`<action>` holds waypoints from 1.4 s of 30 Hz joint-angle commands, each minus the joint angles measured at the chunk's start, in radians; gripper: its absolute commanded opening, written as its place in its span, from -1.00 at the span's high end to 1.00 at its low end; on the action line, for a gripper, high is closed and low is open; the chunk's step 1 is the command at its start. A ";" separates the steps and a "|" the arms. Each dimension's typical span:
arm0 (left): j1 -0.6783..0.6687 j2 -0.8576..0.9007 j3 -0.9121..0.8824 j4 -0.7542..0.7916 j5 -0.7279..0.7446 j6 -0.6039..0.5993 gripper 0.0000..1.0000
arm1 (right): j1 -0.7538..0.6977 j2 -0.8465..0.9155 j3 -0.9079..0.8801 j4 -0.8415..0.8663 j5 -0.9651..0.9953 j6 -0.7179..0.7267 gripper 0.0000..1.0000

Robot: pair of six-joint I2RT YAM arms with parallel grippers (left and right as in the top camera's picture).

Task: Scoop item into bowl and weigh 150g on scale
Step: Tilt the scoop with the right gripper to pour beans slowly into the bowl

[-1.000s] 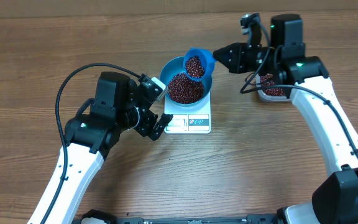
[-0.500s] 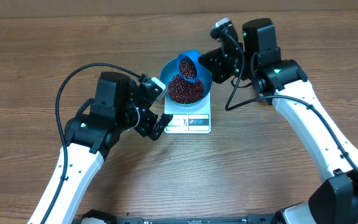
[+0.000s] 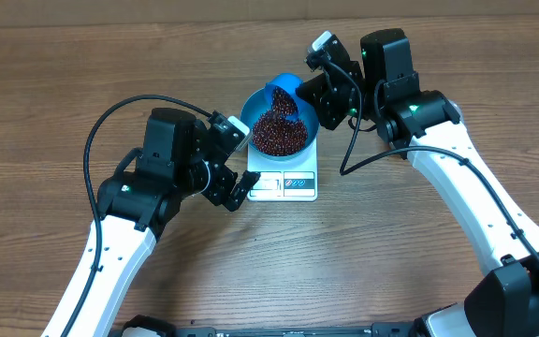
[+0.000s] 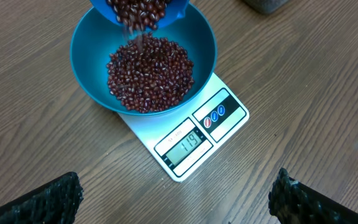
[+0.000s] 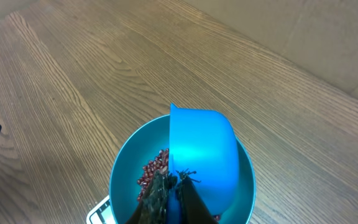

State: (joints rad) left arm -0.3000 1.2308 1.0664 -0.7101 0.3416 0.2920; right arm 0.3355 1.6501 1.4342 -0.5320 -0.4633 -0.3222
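Observation:
The teal-blue bowl (image 3: 249, 114) stands on the white scale (image 3: 284, 183) and holds a heap of red-brown beans (image 3: 277, 134). My right gripper (image 3: 312, 94) is shut on the handle of a bright blue scoop (image 3: 284, 90), which is tipped over the bowl's far side. In the left wrist view, beans (image 4: 138, 18) fall from the scoop (image 4: 174, 7) onto the heap (image 4: 149, 74), and the scale (image 4: 225, 118) display reads 119. My left gripper (image 4: 176, 199) is open beside the scale, holding nothing. The right wrist view shows the scoop's back (image 5: 204, 149) over the bowl (image 5: 120, 177).
A black cable (image 3: 101, 122) loops over the wooden table left of the left arm. A dark object (image 4: 266, 5) shows at the top edge of the left wrist view. Cardboard (image 5: 328, 37) borders the table's far side.
My right arm has swung left with the scoop, and the scoop has tipped over the bowl so beans pour out. The left arm has not moved.

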 commanded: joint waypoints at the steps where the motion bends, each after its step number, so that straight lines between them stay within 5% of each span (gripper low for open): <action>1: 0.004 0.006 -0.010 0.003 0.018 0.015 -0.99 | 0.006 -0.038 0.033 0.011 0.003 -0.029 0.93; 42: 0.004 0.006 -0.010 0.003 0.018 0.015 -0.99 | 0.006 -0.038 0.032 0.000 0.003 -0.098 0.93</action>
State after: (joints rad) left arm -0.3000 1.2308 1.0664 -0.7101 0.3416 0.2920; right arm 0.3355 1.6501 1.4342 -0.5350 -0.4633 -0.4156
